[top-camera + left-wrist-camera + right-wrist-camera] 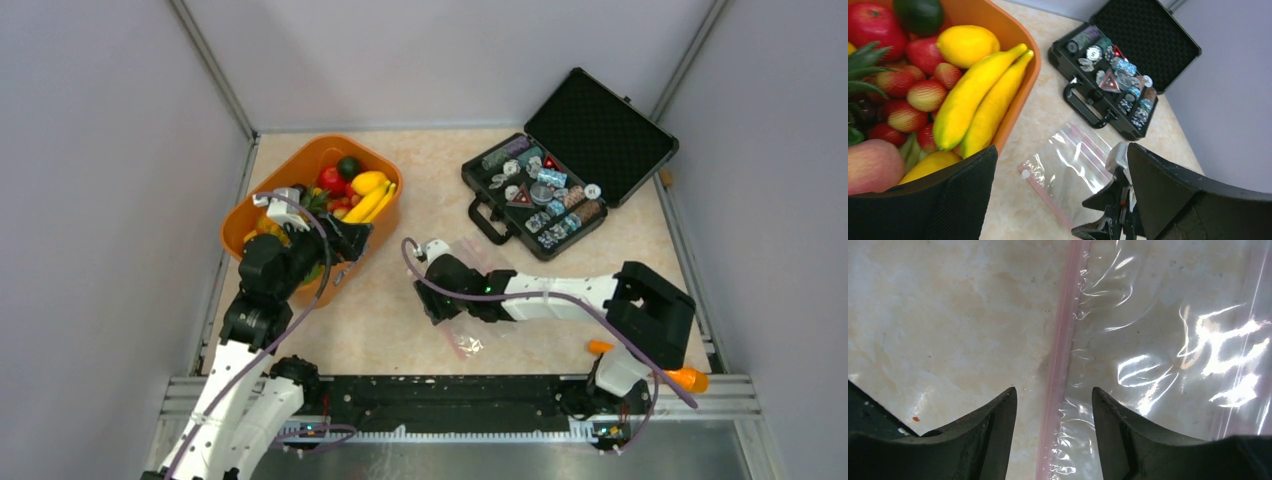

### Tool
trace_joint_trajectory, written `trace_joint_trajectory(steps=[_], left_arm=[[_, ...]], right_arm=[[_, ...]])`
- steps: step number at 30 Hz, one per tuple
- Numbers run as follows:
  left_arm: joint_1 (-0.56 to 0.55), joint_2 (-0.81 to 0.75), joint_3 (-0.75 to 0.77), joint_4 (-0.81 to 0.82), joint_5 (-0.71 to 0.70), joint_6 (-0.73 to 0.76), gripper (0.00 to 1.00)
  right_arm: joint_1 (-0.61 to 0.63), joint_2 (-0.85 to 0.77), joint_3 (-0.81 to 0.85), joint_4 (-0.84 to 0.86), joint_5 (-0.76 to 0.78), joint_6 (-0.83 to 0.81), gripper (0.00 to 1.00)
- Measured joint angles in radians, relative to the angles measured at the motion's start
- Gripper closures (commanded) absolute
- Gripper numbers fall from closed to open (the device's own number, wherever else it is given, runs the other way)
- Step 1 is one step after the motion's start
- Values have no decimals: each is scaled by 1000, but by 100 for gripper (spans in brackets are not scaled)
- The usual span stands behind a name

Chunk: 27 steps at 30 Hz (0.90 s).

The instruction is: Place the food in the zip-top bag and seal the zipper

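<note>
The food lies in an orange basket (292, 163): yellow bananas (368, 203), a lemon, red apples and strawberries; the bananas (983, 100) show in the left wrist view. My left gripper (345, 243) is open and empty just outside the basket's near right rim (1020, 45). The clear zip-top bag (466, 342) lies flat on the table (1073, 160). My right gripper (432, 308) is open, low over the bag's left edge. Its fingertips straddle the pink zipper (1063, 340), with the right gripper (1053, 390) empty. The bag (1168, 340) looks empty.
An open black hard case (570, 165) with small tokens stands at the back right, also in the left wrist view (1148, 47). An orange object (688, 379) lies by the right arm's base. Grey walls enclose the table on three sides.
</note>
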Motion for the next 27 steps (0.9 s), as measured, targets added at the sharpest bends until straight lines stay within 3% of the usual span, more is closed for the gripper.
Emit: trace_joint_trajectory(steps=[4,18,25,27], left_arm=[[0,-32,0,-27,-76,9,1],[0,-54,0,-64,-169,28,1],[0,-40,0,-75,-169,38,1],[0,-36,0,-76,-169,38,1]], right_arm=[[43,58,25,-59,68,-13,52],[80,175,105,-132,115,-29,59],[82,174,93,-109,123,-3,80],[82,162,71,-84,116,5,94]])
